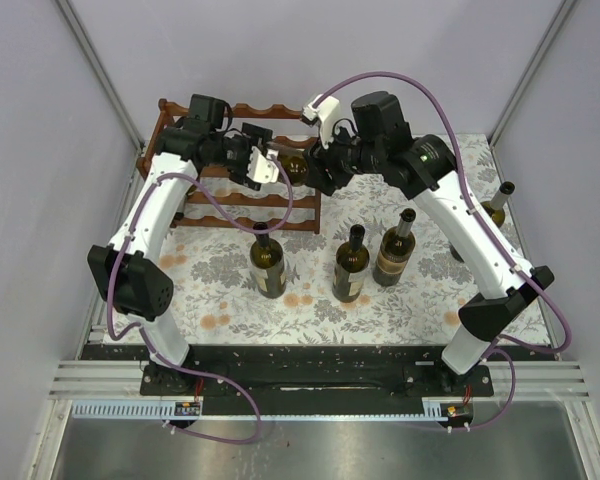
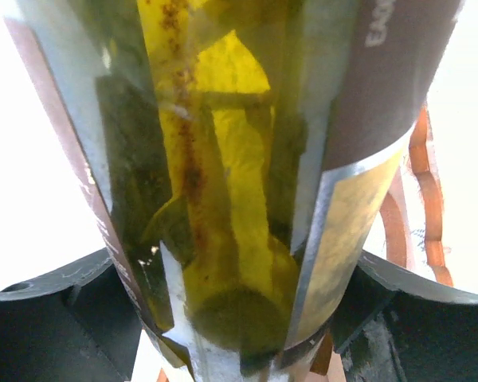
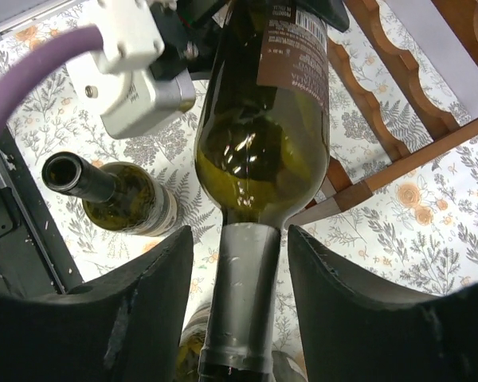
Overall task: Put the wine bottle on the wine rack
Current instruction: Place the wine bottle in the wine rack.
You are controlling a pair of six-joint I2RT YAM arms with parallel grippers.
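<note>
step: seat wine bottle [image 3: 263,119] on wine rack [image 1: 230,205] | left pincer [image 1: 263,165] clamps its body, level at the rack's right end | right pincer [image 3: 240,263] slightly open, clear of the neck | i ease down into a scallop; cannot tell if it rests

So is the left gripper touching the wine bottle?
Touching: left wrist view shows the wine bottle wedged in the left gripper, no gap either side.

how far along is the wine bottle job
Done: the wine bottle is lifted to the right end of the wine rack. In hand: left gripper clamped on its body, right gripper loose around its neck. Left: settle it in a cradle and let go; whether it rests there yet is unclear.
</note>
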